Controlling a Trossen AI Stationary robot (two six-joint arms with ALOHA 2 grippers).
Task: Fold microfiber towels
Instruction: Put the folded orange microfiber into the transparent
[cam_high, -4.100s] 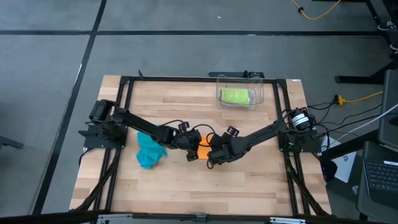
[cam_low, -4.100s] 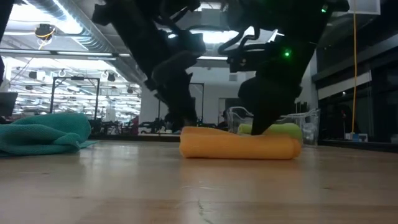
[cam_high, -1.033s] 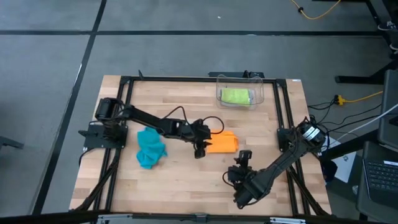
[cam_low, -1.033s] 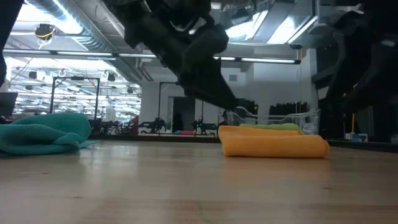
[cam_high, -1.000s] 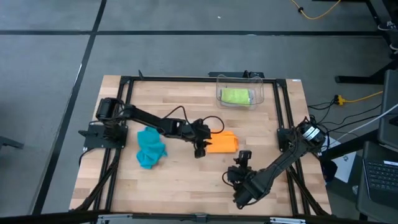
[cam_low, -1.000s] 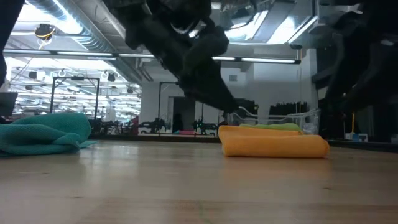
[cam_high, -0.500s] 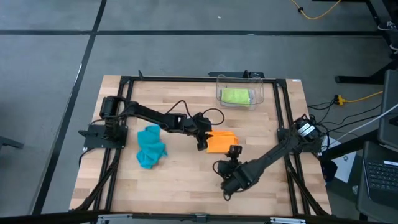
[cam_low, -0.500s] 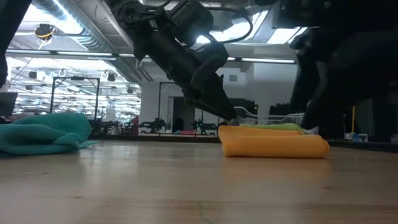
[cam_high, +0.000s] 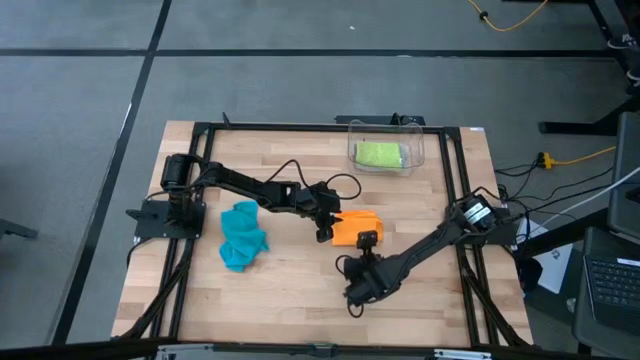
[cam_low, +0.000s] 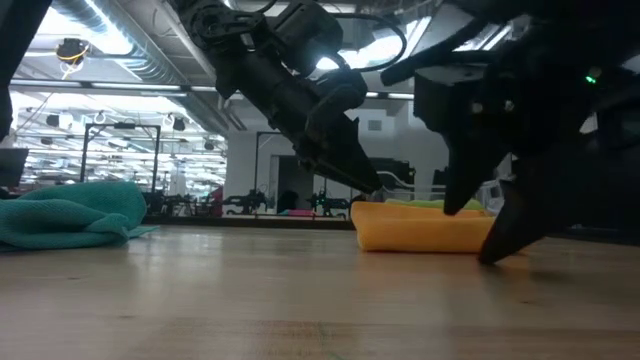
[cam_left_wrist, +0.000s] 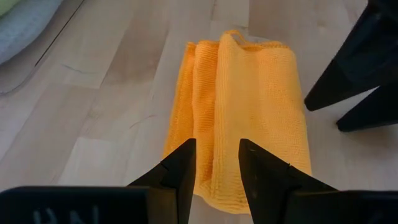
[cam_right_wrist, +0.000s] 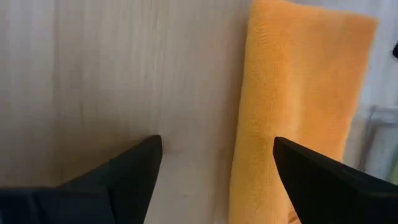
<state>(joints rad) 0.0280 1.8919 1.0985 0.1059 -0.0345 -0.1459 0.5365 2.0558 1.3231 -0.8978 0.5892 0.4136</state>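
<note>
A folded orange microfiber towel (cam_high: 356, 227) (cam_left_wrist: 242, 112) (cam_right_wrist: 298, 106) lies flat on the wooden table, near its middle. My left gripper (cam_high: 326, 230) (cam_left_wrist: 216, 163) is open at the towel's left end, one finger on either side of that end's middle. My right gripper (cam_high: 365, 245) (cam_right_wrist: 214, 168) is wide open and points down at the towel's near long edge, low over the table (cam_low: 480, 235). A crumpled teal towel (cam_high: 242, 236) (cam_low: 70, 215) lies at the left. A folded lime-green towel (cam_high: 379, 155) lies in the clear bin (cam_high: 418, 150). My left gripper has its fingertips (cam_left_wrist: 186, 152) over the left end (cam_left_wrist: 217, 193) of the orange towel, coming in slanting down from the table's left. Whether they touch the cloth, I cannot tell. The towel lies flat and unlifted.
Black frame rails (cam_high: 200, 180) run along the table's left, far and right sides. The bin stands at the far edge, behind the orange towel. Bare wood (cam_high: 280, 290) stretches along the near edge.
My right gripper has swung from the table's near edge toward the orange towel, going left and away from the near edge, sinking and rolling as it went. My left arm has shifted a little toward the far edge. The orange towel has stayed where it was.
</note>
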